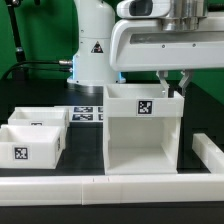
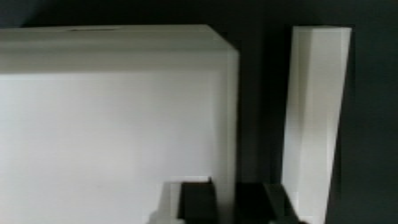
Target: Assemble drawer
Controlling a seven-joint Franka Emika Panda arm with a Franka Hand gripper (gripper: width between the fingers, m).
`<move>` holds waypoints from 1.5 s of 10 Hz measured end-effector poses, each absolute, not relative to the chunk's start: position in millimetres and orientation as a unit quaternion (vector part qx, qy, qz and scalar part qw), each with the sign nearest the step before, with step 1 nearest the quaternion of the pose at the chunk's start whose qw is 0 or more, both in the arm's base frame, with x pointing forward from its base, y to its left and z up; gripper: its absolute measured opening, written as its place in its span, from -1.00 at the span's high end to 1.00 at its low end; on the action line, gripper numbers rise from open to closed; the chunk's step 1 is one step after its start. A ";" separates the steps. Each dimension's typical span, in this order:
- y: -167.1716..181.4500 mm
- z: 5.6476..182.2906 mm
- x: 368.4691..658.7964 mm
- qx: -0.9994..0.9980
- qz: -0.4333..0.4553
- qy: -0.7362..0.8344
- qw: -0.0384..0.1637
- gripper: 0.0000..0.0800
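So your gripper (image 1: 172,86) hangs right over the top edge of the drawer case (image 1: 140,140), on the exterior view's right side. The case stands open-fronted mid-table. My guess is you're on the squaring-up-the-case step, before any drawer goes in. The fingers are pinching a wall, not just loose. The two drawer boxes (image 1: 33,140) sit close together on the exterior view's left, with the marker board (image 1: 85,113) behind. Mind the white fence (image 1: 205,150) near the case.

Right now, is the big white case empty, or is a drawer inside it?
Empty: nothing shows inside the case, and both small drawers sit outside, at the exterior view's left.
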State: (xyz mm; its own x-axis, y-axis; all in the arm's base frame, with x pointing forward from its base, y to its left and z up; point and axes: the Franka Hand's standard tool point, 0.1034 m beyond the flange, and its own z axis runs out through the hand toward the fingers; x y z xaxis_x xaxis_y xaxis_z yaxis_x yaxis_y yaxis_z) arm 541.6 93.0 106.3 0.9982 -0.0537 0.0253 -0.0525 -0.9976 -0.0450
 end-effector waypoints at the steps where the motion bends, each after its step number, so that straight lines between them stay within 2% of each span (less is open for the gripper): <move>1: 93.8 106.2 544.6 -0.995 -0.025 0.090 0.029 0.90; 4: 92.4 110.3 568.9 -0.981 -0.039 0.185 0.052 0.90; 9: 100.3 110.7 566.8 -0.951 -0.028 0.299 0.068 0.90; 12: 89.6 109.6 574.5 -0.873 -0.013 0.480 0.081 0.90; 15: 87.5 114.1 581.4 -0.816 -0.006 0.572 0.090 0.90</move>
State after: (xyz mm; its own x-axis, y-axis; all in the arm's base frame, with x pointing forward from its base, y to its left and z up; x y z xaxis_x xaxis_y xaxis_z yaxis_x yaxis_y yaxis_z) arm 581.4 87.5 114.1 0.3465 -0.9335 -0.0923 -0.9312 -0.3304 -0.1538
